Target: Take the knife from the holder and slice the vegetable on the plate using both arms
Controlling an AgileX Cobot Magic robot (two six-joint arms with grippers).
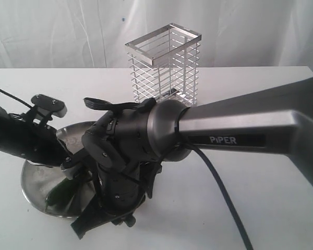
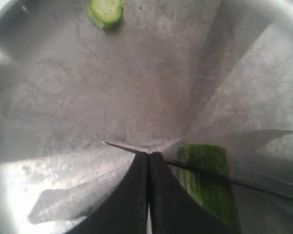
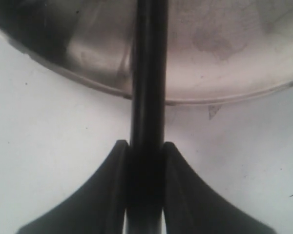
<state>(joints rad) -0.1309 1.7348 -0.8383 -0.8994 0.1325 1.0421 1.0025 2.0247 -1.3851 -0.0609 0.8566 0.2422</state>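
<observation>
White table [image 1: 271, 208] carries everything. The biggest thing on it is the right arm [image 1: 240, 122]: its silver-grey link reaches in from the right of the exterior view, and its black wrist bends down over the plate's near side. The left arm [image 1: 13, 138], all black, comes in from the left over the same plate.

The plate [image 1: 34, 185] is round shiny steel with a raised rim and sits on the table at front left. We note two things in it. The vegetable [image 2: 207, 183] has dark green skin and a flat pale cut end, and it lies on the plate floor. One small cut piece [image 2: 107, 10] with a pale green face lies well apart from it.

The holder [image 1: 164, 65] is a wire basket with an open top. It stands upright behind the plate, well apart from both grippers, and we see straight through its wires to the white backdrop [image 1: 68, 31].

The knife [image 3: 146, 73] is black. Its handle is clamped between the jaws of the right gripper [image 3: 146, 148] and it runs out across the plate rim. In the left wrist view its edge is a thin dark line lying across the vegetable near the cut end. We cannot tell how deep it sits.

The left gripper [image 2: 148, 163] has its jaws nearly closed, tips down near the plate floor just beside the vegetable. We cannot tell whether it touches the vegetable.

For writing, we read white lettering [image 1: 223, 139] saying "PiPER" on a black strip on the right arm's grey link.
</observation>
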